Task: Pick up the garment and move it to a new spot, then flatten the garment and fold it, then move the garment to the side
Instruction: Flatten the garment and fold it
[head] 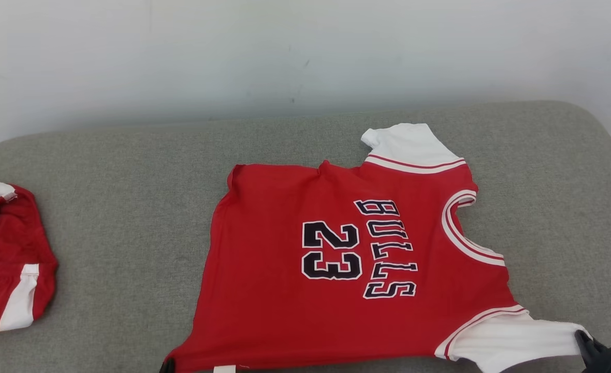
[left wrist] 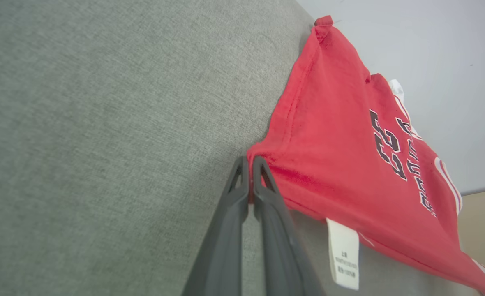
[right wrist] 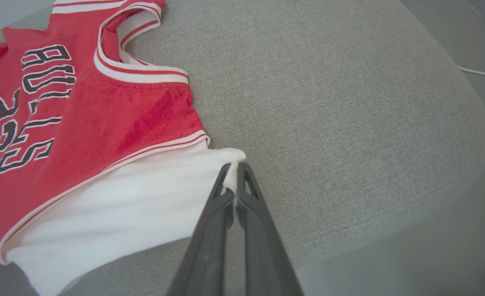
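The left gripper (left wrist: 250,163) has its two dark fingers pressed together, nipping a red corner of the garment (left wrist: 341,156). In the head view its tip sits at the bottom edge, about seven o'clock. The right gripper (right wrist: 235,167) is likewise closed, with a white sleeve end pinched between its tips. It sits near four o'clock in the head view, fingers pointing toward ten o'clock.
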Motion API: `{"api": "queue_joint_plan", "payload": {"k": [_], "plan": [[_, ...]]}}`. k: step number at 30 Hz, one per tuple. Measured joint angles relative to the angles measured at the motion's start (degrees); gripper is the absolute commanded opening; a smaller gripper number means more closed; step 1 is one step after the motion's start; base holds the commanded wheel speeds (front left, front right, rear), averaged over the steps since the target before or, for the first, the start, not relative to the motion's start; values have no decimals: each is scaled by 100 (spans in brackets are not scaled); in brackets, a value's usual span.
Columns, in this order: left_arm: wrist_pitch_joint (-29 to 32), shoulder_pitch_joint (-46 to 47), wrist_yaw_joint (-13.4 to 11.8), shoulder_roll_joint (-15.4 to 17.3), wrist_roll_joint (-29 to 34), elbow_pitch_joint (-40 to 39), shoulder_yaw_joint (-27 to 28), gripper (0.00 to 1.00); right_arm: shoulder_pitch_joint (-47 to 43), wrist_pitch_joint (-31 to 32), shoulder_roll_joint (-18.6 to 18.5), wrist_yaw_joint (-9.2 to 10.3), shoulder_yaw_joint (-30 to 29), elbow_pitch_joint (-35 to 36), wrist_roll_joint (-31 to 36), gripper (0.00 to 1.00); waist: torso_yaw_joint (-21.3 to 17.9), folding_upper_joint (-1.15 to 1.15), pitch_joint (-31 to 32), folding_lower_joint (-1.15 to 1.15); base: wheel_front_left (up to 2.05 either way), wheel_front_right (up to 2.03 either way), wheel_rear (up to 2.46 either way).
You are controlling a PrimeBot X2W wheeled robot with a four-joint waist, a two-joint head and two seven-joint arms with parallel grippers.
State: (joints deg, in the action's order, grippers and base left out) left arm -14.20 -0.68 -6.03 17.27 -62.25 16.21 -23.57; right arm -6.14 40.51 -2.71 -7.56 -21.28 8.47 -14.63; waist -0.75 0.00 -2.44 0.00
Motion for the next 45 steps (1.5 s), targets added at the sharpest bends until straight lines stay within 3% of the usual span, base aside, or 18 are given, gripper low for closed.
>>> {"api": "queue_joint_plan", "payload": {"k": [5,10,14,17,28,45], "plan": [[-51,21,157,-114,110,-237,259,0,262,-695,2,0,-63,237,-391,0,1,0,49,0,0,0,0],[-59,274,256,-123,261,-592,474,0,661,-1235,3,-1,-69,781,-349,0,-10,0,104,0,0,0,0],[96,863,298,85,378,-990,520,0,1295,-1540,-70,-1,248,1278,-34,0,-50,0,127,0,0,0,0],[412,1479,287,293,455,-1209,547,0,1871,-1533,-423,0,539,1273,66,0,-97,0,129,0,0,0,0],[1271,3450,353,719,564,-1393,589,0,4051,-1506,-1553,0,1377,519,-38,0,-262,1,-143,1,0,0,0],[1773,4907,375,883,712,-1189,547,0,6518,-1993,-1841,0,2697,-1202,-175,0,-459,1,-506,1,0,0,0]]}}
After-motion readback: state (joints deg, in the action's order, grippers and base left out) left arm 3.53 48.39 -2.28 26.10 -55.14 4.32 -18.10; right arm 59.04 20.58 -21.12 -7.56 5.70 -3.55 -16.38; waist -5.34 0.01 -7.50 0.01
